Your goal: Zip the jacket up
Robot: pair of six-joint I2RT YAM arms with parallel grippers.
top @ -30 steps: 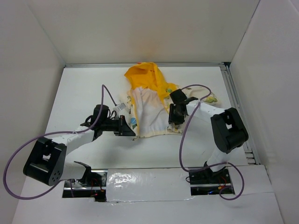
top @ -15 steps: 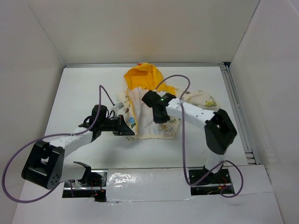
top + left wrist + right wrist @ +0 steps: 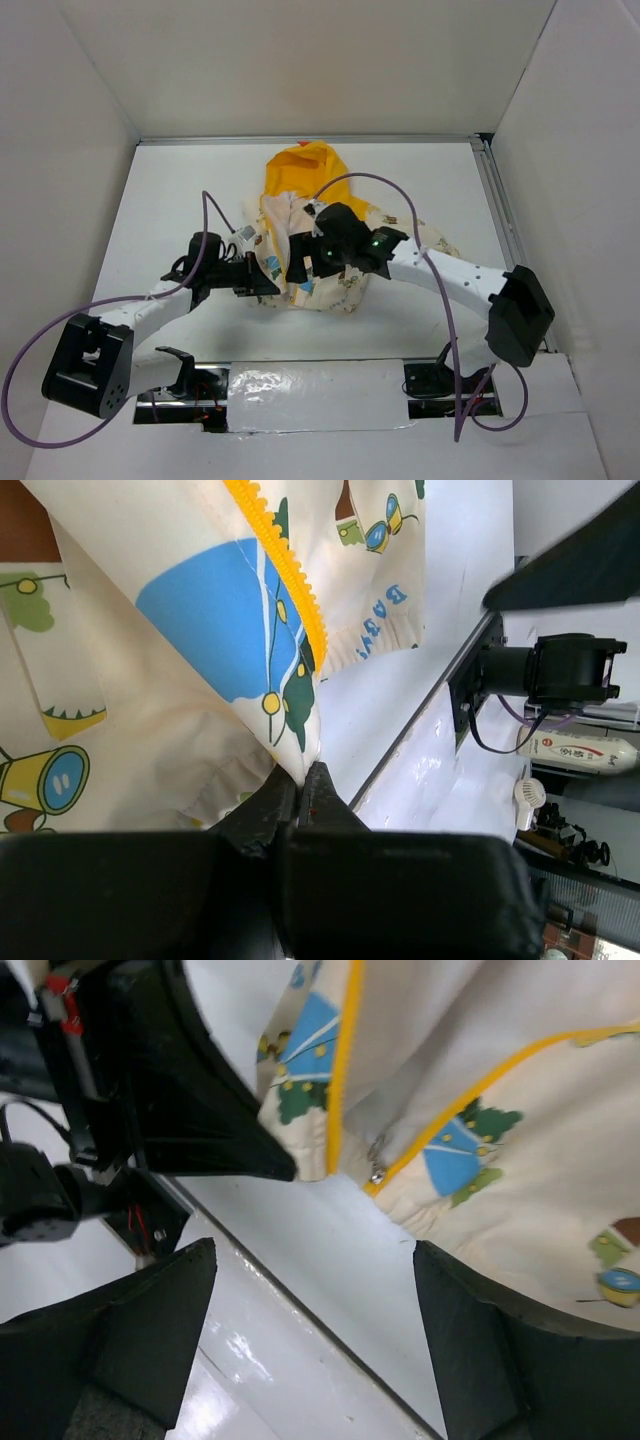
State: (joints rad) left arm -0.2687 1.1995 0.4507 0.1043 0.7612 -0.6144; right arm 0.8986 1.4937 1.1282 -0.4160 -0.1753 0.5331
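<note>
The jacket (image 3: 325,285) lies bunched at mid-table, cream with cartoon print, its yellow hood (image 3: 300,165) toward the back. My left gripper (image 3: 274,287) is shut on the jacket's lower left front corner (image 3: 290,750), beside the yellow zipper teeth (image 3: 285,570). My right gripper (image 3: 298,265) hovers over the jacket's lower front, open and empty. In the right wrist view its gripper (image 3: 315,1250) is spread wide above the table just below the hem. There the two yellow zipper edges meet near a small metal slider (image 3: 377,1172). The left gripper's black finger (image 3: 215,1120) shows beside them.
White walls enclose the table on three sides. A metal rail (image 3: 500,220) runs along the right side. A shiny taped strip (image 3: 310,385) crosses the near edge between the arm bases. Purple cables (image 3: 370,180) loop over the jacket and arms.
My right arm has swung left across the jacket from its right side to the lower front opening. The jacket has been drawn together and bunched. My left gripper has kept its hold.
</note>
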